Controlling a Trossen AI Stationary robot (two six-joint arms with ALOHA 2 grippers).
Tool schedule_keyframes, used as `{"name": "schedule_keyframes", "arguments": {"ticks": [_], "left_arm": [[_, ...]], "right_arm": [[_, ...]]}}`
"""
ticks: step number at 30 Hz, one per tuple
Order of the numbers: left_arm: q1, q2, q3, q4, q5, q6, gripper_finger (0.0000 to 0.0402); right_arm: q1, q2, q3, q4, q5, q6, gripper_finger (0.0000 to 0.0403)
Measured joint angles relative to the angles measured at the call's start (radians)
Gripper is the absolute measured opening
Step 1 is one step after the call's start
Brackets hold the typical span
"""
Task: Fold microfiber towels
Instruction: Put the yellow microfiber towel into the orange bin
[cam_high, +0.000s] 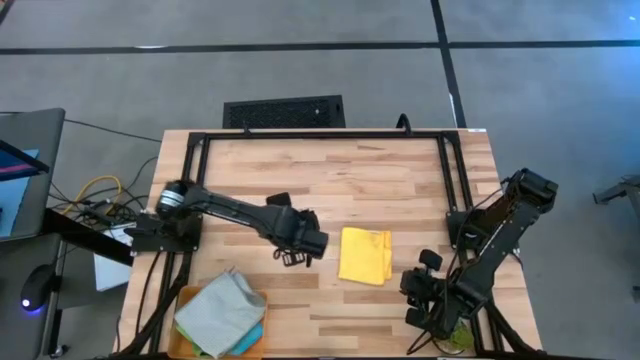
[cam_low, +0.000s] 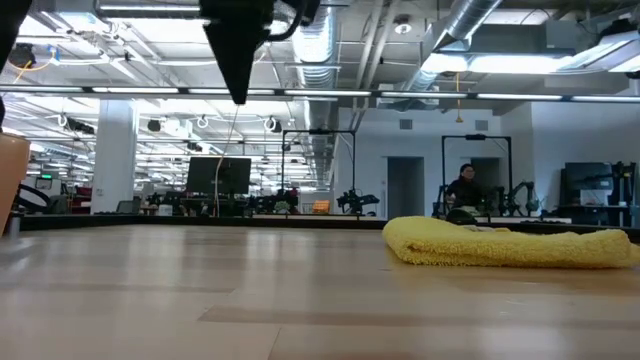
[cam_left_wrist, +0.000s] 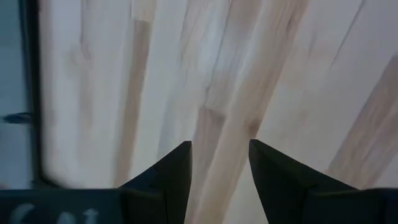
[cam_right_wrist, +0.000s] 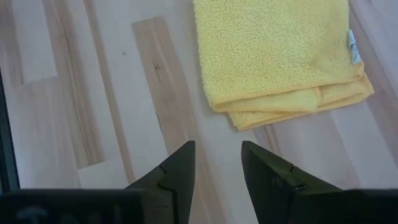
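The yellow towel lies folded near the middle of the wooden table, its long axis running twelve to six in the high view, slightly tilted. In the right wrist view the yellow towel shows a nubby pile, stacked layers along one edge, and a small white tag at its side. From table height the yellow towel reads as a low, soft, rumpled mound, its far right end cut off by the frame.

The left gripper sits just at nine o'clock of the towel, apart from it, fingers spread with bare wood showing between them, holding nothing. The right gripper is at four o'clock of the towel, near the table's edge, fingers likewise parted and empty.

Down at seven o'clock, an orange tray carries a light grey towel draped over a teal blue towel, of which only a sliver shows. A scrap of bright green peeks beneath the right arm, too hidden to identify.
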Motion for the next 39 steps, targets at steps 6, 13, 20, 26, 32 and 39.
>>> {"name": "schedule_keyframes", "arguments": {"ticks": [6,13,20,26,32,39], "left_arm": [[0.035,-0.164,-0.318,0.528,0.093,-0.049,0.0153],[0.126,-0.179,-0.564,1.098,0.311,-0.160,0.0153],[0.169,-0.179,-0.725,1.402,0.354,-0.223,0.0153],[0.171,-0.179,-0.791,1.478,0.293,-0.271,0.0153],[0.169,-0.069,-0.782,1.614,0.335,-0.283,0.0153],[0.172,0.027,-0.732,1.652,0.411,-0.270,0.0153]], "right_arm": [[-0.008,0.000,0.000,0.000,0.008,0.000,0.0154],[-0.037,0.000,0.000,0.009,0.026,0.003,0.0154],[-0.063,0.000,0.000,0.009,0.026,0.001,0.0154],[-0.070,0.000,0.000,0.010,0.025,0.001,0.0154],[-0.080,0.000,0.000,0.017,0.025,0.008,0.0154],[-0.081,0.000,0.005,0.038,0.022,0.002,0.0154]]}}
